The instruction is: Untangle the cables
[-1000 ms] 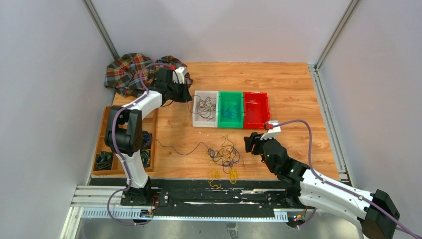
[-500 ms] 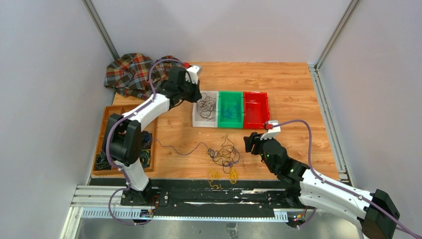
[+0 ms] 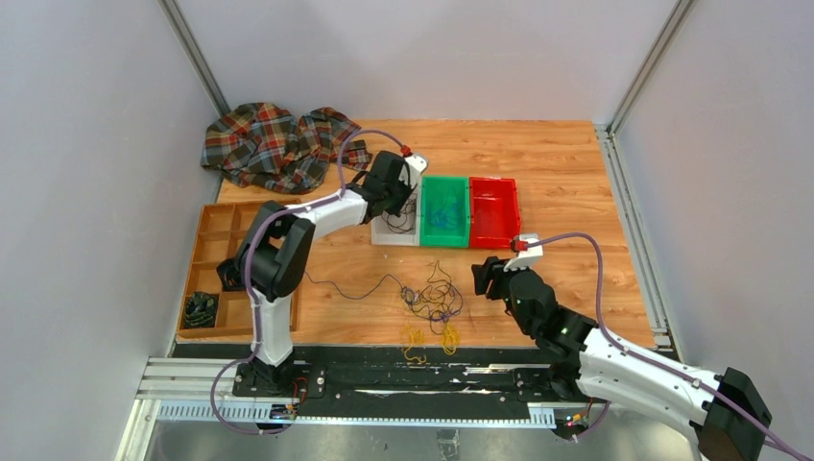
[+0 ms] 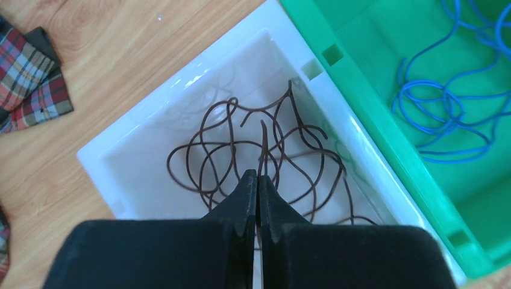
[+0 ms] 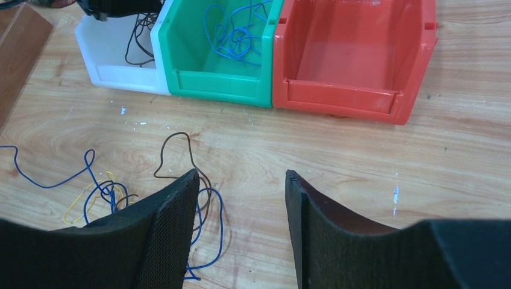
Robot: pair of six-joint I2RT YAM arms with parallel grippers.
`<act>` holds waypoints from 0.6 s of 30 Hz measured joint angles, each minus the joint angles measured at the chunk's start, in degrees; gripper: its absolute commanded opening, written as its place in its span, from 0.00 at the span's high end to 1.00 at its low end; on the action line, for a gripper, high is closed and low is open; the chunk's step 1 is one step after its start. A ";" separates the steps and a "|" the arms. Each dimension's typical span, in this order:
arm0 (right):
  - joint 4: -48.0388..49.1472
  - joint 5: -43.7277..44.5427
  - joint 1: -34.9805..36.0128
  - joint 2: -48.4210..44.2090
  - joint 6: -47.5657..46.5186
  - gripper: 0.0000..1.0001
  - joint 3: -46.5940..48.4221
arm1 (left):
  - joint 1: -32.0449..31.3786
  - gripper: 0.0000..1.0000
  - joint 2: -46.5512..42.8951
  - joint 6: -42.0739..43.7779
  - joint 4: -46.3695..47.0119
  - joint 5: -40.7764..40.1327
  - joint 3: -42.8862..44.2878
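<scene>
Pale wood table (image 3: 566,163) between grey walls carries three bins side by side. Over the white bin (image 4: 170,78), the left gripper (image 4: 258,177) has its jaws pressed together. One strand of the brown cables (image 4: 205,144) lying there runs up to its tips, though I cannot tell whether it is pinched. Blue cables (image 4: 434,108) lie in the green bin (image 4: 361,126), which touches the red bin (image 5: 355,54). The right gripper (image 5: 241,174) hangs spread and empty near the table's front edge, just beside the tangle of cables (image 3: 434,303).
</scene>
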 measured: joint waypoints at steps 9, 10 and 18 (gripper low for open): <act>-0.50 -0.09 -0.07 0.35 0.00 0.42 0.02 | -1.05 0.70 4.66 4.81 0.79 -3.32 4.07; -0.81 -0.13 -0.07 0.59 0.00 0.41 0.04 | -1.05 0.62 4.57 5.27 0.59 -3.37 4.37; -3.21 -4.24 -0.07 5.01 -0.04 0.35 1.38 | -1.05 0.11 -1.49 6.54 -9.46 0.57 6.95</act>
